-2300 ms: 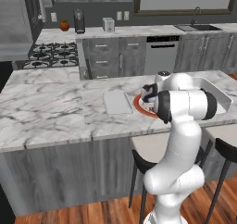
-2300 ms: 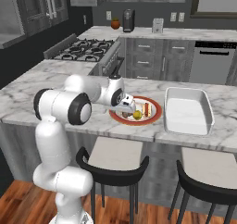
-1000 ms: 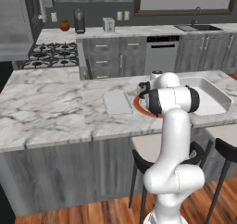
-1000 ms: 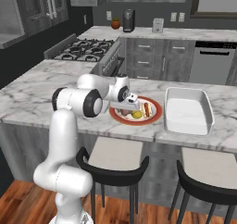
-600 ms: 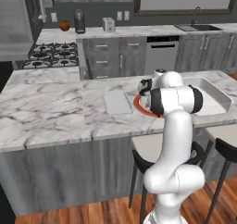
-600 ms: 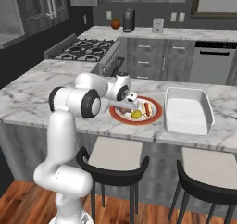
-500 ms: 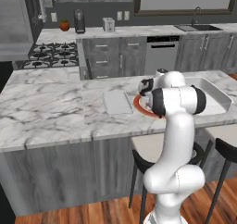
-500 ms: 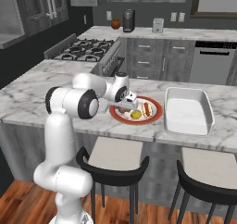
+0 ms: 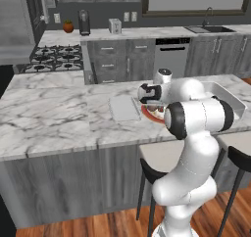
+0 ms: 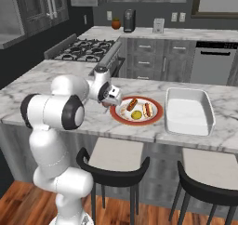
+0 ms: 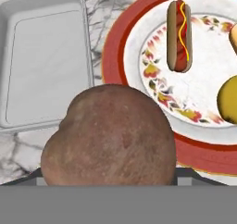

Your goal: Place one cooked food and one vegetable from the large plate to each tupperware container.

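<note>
One brown potato [image 11: 109, 136] is sitting clamped between the wide-spread jaws, now lifting off the large plate [image 11: 121, 42] toward the small grey tray [image 11: 44, 61] beside it on the island [image 10: 93, 119]; a hot dog [image 11: 178, 35] is lying behind.

Marble island [image 9: 49, 118], dark cabinets [image 9: 122, 59], wood floor [image 9: 88, 226], stools [image 10: 114, 166].

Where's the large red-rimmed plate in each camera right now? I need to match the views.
Left base view: the large plate peeks out right of centre, mostly behind the arm.
Right base view: at centre, in full.
Hand view: upper right, cut by the frame.
Shared landmark: the small flat tray lies beside the plate in the left base and hand views.
</note>
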You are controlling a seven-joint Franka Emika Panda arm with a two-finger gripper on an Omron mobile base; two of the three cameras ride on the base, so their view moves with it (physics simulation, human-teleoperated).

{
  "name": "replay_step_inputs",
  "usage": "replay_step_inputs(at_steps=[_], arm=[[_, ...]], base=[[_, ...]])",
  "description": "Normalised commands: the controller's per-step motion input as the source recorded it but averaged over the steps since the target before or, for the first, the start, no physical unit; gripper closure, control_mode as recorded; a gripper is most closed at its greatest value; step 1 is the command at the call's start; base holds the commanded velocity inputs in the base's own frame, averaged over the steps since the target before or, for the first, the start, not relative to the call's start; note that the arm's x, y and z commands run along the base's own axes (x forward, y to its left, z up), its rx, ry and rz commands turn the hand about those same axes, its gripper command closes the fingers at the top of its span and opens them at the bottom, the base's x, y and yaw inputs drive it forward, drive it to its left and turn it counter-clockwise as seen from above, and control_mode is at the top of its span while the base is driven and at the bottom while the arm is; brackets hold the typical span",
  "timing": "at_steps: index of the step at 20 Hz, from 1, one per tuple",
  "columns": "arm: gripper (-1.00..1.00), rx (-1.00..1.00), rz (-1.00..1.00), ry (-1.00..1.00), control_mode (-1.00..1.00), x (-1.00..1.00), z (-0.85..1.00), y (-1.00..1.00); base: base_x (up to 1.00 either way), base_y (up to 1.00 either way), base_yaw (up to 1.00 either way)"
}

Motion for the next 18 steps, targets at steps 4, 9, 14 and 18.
replay_step_inputs(at_steps=[4,9,14,18], arm=[[1.00,0.00,0.04,0.16,-1.00,0.12,0.49,0.90],[1.00,0.00,0.03,0.09,-1.00,0.28,0.02,0.62],[1.00,0.00,0.01,0.00,-1.00,0.29,-0.39,0.16],[1.00,0.00,0.04,0.04,-1.00,0.49,-0.42,0.17]], base=[[0.00,0.00,0.00],[0.00,0.00,0.00],[0.00,0.00,0.00],[0.00,0.00,0.00]])
